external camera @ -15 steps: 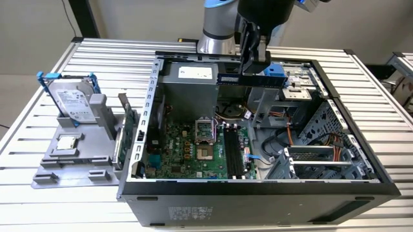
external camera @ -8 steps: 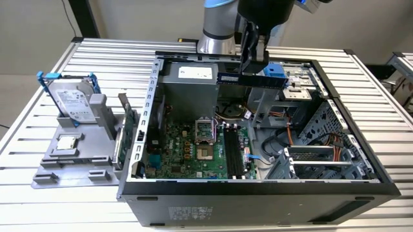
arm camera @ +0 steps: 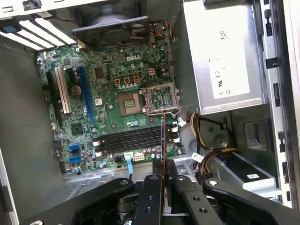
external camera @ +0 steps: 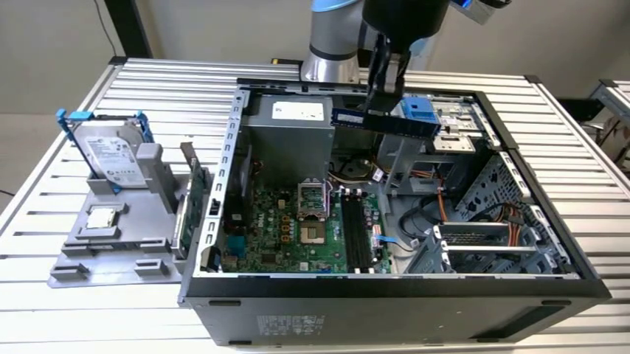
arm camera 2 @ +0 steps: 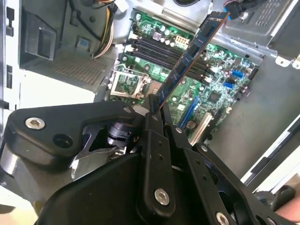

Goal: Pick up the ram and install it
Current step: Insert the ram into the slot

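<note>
Hand (external camera: 380, 103) clamped on slim, long, dark blue-green circuit-board ram stick (external camera: 386, 122), fingers gripping its long edge. Ram stick roughly level in air above green motherboard (external camera: 295, 228), clear of black memory slots (external camera: 356, 228), inside open grey computer case (external camera: 394, 284). Case on slatted metal worktop (external camera: 561, 125).

A: What's your black gripper (arm camera 2: 158, 107) made of?
B: Smooth matt stuff, with bright metal screws (arm camera 2: 161, 197). The slim ram stick (arm camera 2: 192, 51) you hold is glossy dark circuit board; the green motherboard (arm camera: 108, 98) gleams likewise. Your grey computer case (external camera: 234, 140) is dull sheet metal, the silver slatted table (external camera: 580, 184) ribbed bare metal.
</note>
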You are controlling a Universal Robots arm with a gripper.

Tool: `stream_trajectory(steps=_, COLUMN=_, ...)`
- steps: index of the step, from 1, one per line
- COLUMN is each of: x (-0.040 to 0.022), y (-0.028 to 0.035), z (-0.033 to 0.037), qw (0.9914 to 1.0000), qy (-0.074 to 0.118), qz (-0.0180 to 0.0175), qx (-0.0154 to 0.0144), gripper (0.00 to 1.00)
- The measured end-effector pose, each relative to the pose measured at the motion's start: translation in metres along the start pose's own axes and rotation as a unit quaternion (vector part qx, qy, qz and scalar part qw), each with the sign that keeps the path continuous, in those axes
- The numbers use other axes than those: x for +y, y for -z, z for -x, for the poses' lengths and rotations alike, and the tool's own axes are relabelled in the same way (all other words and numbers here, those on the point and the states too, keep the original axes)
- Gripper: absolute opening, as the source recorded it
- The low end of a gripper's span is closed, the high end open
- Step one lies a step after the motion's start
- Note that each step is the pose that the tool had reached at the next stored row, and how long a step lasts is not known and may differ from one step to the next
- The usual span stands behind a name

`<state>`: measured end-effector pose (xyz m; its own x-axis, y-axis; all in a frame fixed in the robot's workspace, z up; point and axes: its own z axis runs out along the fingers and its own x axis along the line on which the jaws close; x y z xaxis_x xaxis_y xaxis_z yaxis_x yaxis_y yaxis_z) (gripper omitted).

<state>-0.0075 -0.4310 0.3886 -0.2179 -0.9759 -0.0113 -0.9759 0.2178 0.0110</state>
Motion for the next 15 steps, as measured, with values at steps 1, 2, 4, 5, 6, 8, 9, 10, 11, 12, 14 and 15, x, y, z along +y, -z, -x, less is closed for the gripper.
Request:
stream_trajectory(steps=1, x=0.0, y=0.0, z=0.0, qw=0.99998, qy=-0.006, qz=-0.0001, qx=-0.0001, gripper=0.0)
stream_trajectory(steps=2, x=0.0, y=0.0, z=0.0, qw=0.99993, qy=-0.012, qz=-0.0002, qx=-0.0001, gripper=0.0)
stream_trajectory(steps=4, x=0.0, y=0.0, z=0.0, qw=0.99972, qy=-0.024, qz=-0.0003, qx=-0.0003, gripper=0.0)
stream_trajectory(steps=5, x=0.0, y=0.0, z=0.0, qw=0.99955, qy=-0.03, qz=-0.0003, qx=-0.0003, gripper=0.0)
stream_trajectory(steps=6, x=0.0, y=0.0, z=0.0, qw=0.99937, qy=-0.035, qz=-0.0004, qx=-0.0004, gripper=0.0)
stream_trajectory(steps=8, x=0.0, y=0.0, z=0.0, qw=0.99887, qy=-0.048, qz=-0.0005, qx=-0.0005, gripper=0.0)
stream_trajectory(steps=9, x=0.0, y=0.0, z=0.0, qw=0.99858, qy=-0.053, qz=-0.0006, qx=-0.0006, gripper=0.0)
stream_trajectory(steps=10, x=0.0, y=0.0, z=0.0, qw=0.99825, qy=-0.059, qz=-0.0007, qx=-0.0006, gripper=0.0)
stream_trajectory(steps=11, x=0.0, y=0.0, z=0.0, qw=0.99788, qy=-0.065, qz=-0.0007, qx=-0.0007, gripper=0.0)
stream_trajectory(steps=12, x=0.0, y=0.0, z=0.0, qw=0.99751, qy=-0.071, qz=-0.0008, qx=-0.0008, gripper=0.0)
stream_trajectory(steps=14, x=0.0, y=-0.0001, z=0.0, qw=0.99661, qy=-0.082, qz=-0.0009, qx=-0.0009, gripper=0.0)
stream_trajectory(steps=15, x=0.0, y=0.0, z=0.0, qw=0.99613, qy=-0.088, qz=-0.001, qx=-0.001, gripper=0.0)
